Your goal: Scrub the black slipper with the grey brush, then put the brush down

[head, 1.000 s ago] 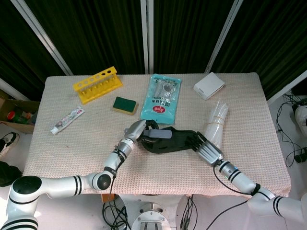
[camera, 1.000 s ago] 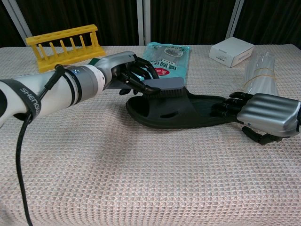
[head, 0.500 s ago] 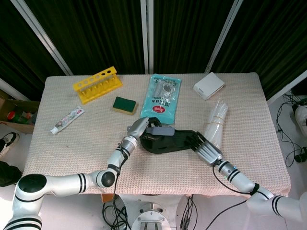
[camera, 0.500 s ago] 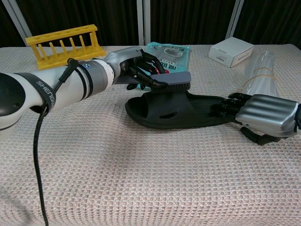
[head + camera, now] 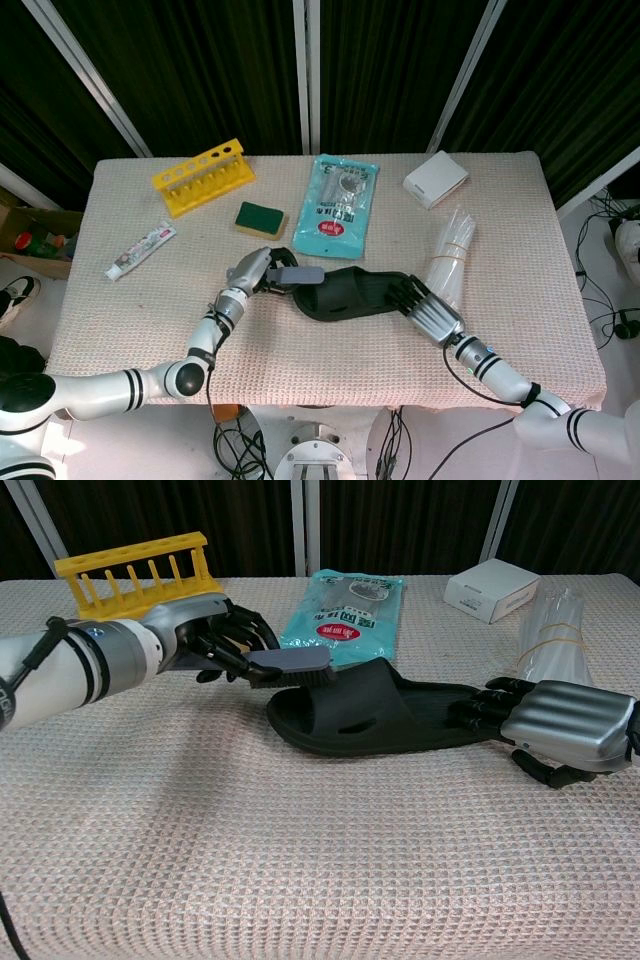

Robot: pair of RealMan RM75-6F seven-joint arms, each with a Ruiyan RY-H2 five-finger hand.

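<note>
Our left robot hand (image 5: 205, 640) grips the grey brush (image 5: 292, 664) by its handle end, holding it off the counter (image 5: 300, 860), bristles down, its far end just beside the toe of the black slipper (image 5: 385, 712). Our right robot hand (image 5: 560, 730) clasps the slipper's heel against the counter. Beyond the left robot hand we see a yellow rack (image 5: 203, 176) and a green sponge (image 5: 260, 219).

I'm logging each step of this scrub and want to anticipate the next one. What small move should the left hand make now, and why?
Probably bring the grey brush back over the black slipper and scrub again. The left hand holds the brush off the slipper's toe end, above the table, while the right hand grips the heel. That looks like another stroke rather than a set-down.
</note>
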